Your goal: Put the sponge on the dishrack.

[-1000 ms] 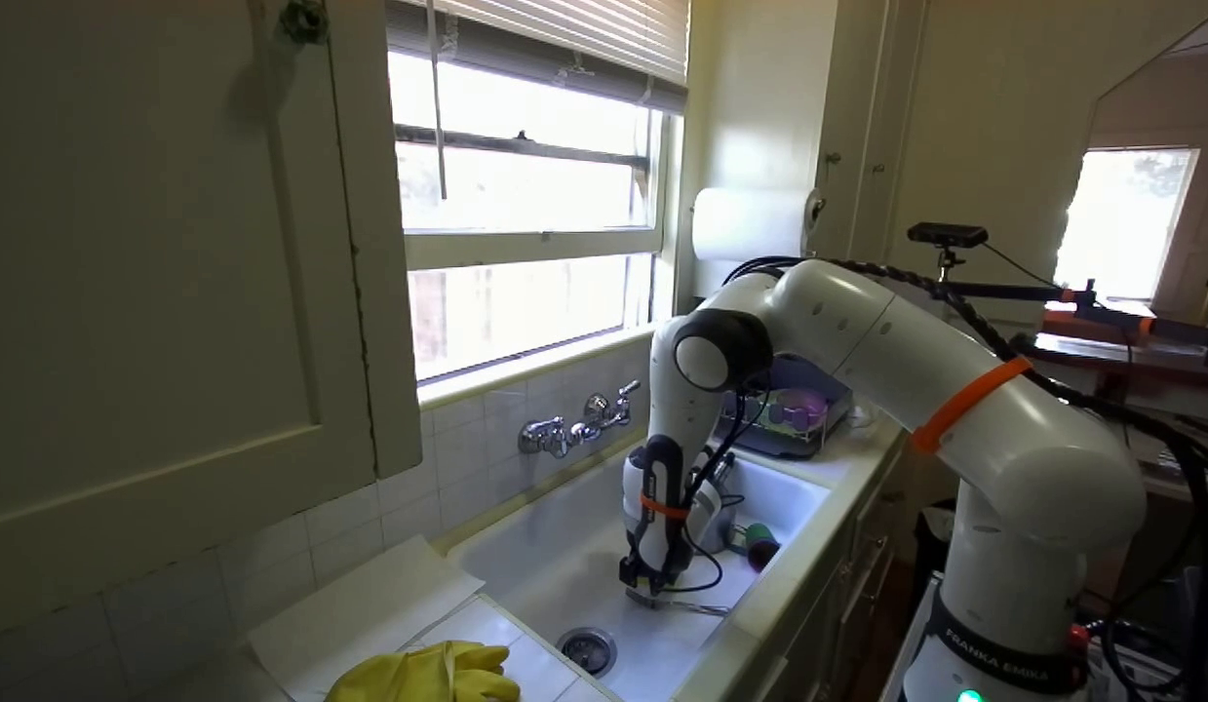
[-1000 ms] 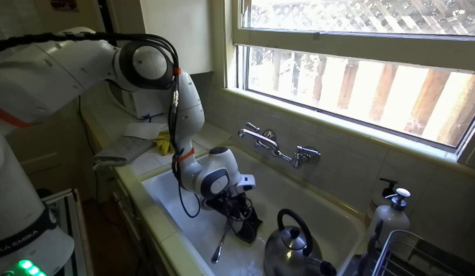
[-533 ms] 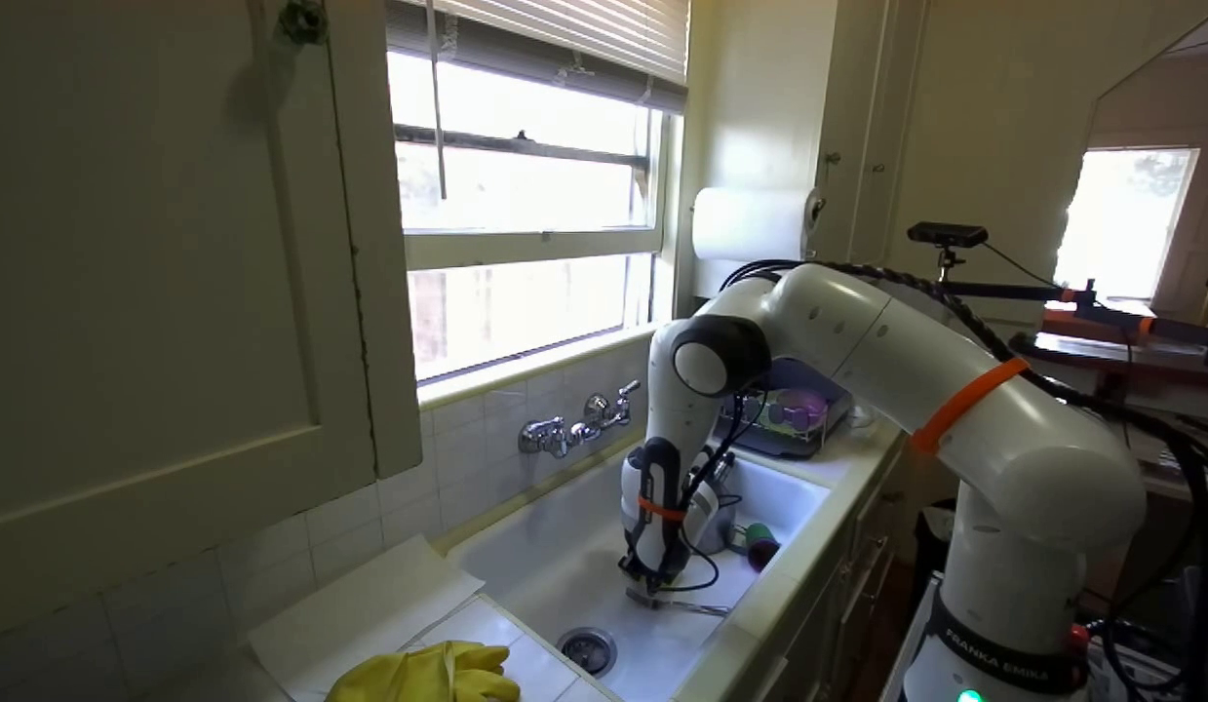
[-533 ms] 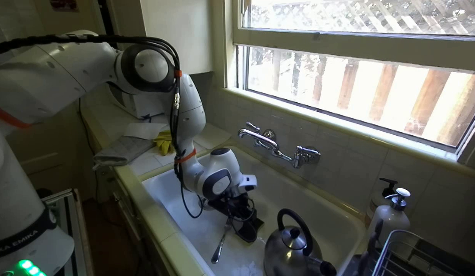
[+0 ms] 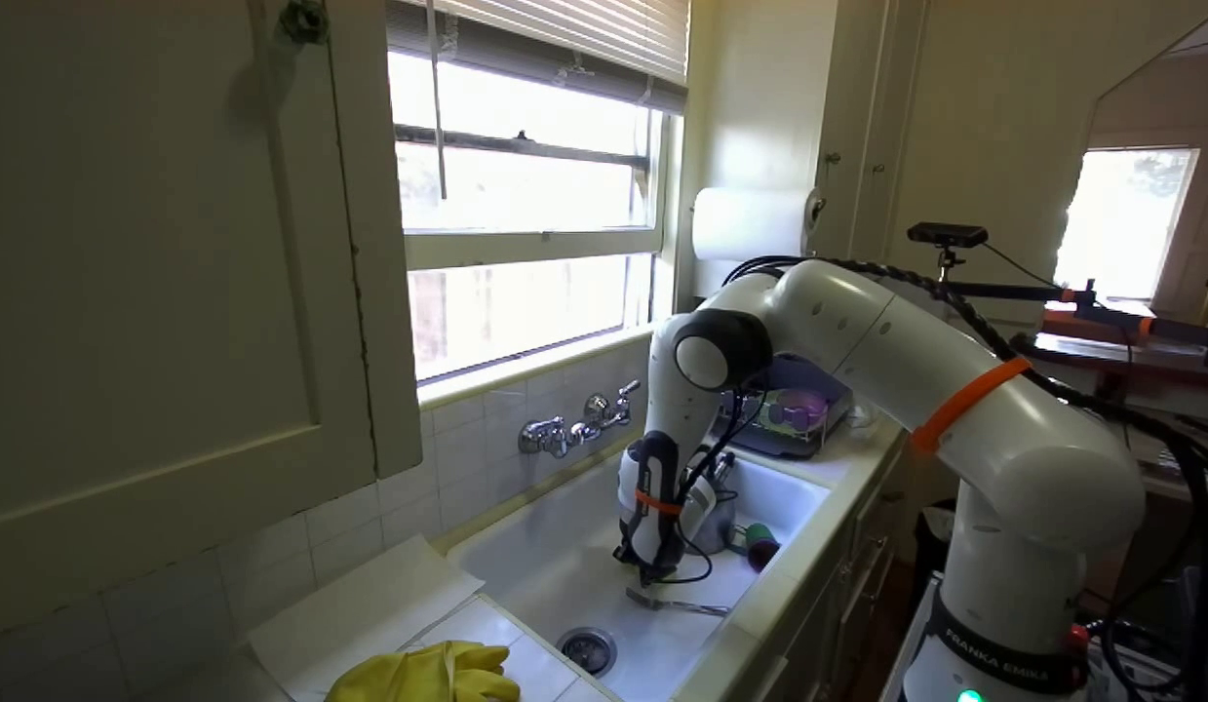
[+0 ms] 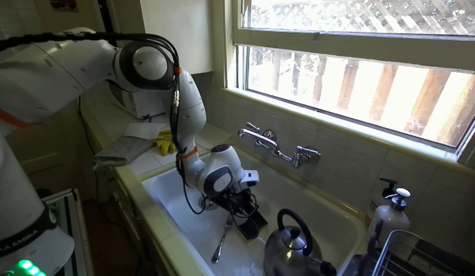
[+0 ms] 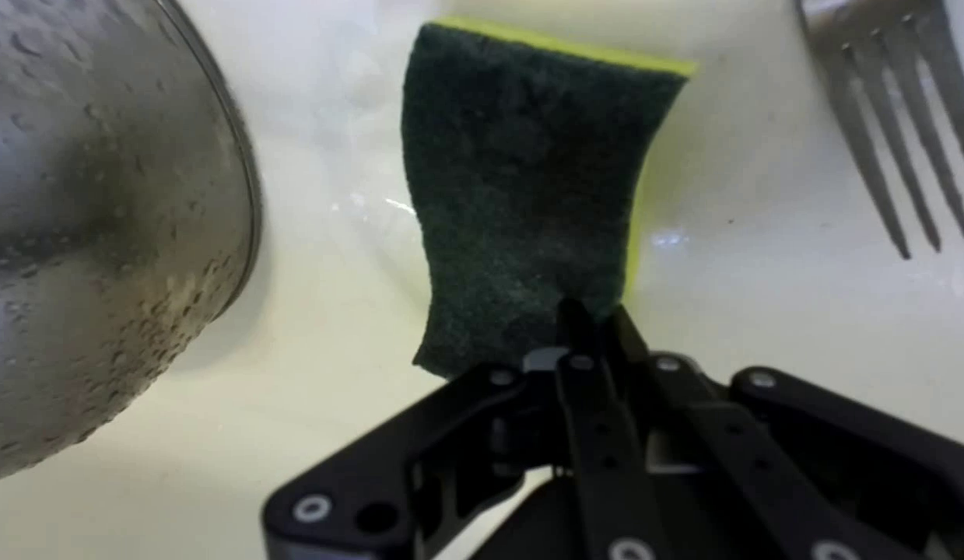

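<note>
White sink (image 5: 535,546) in both exterior views, containing steel kettle (image 6: 283,251), fork (image 6: 222,243) and sponge (image 7: 528,171); also, near the kettle in an exterior view, green and dark red cup-like object (image 5: 761,549). Sponge dark green on the face toward the wrist camera, yellow along two visible edges, slightly bowed; between kettle and fork in that view, apart from each. Black gripper (image 7: 598,312) low in the sink, jaws drawn narrow, pinching the sponge's near edge; contact between sponge and sink floor impossible to tell. Dishrack (image 5: 779,450) on the counter (image 5: 842,464) just beyond the sink, holding purple vessel (image 5: 801,407) and further items too small to name.

Kettle (image 5: 718,531) partly behind the robot arm (image 5: 828,312) in an exterior view; in the wrist view, reduced to a droplet-covered wall at the left border. Fork cropped there to tines and neck. Dishrack (image 6: 383,249) cut off at the lower right corner in an exterior view, interior dark and hard to read. Yellow gloves (image 5: 423,676) cropped by the lower border; dark-topped pump bottle (image 6: 388,190) mostly hidden by white pump bottle (image 6: 388,222). Sponge (image 6: 262,220) in an exterior view only a dark patch under the gripper.
</note>
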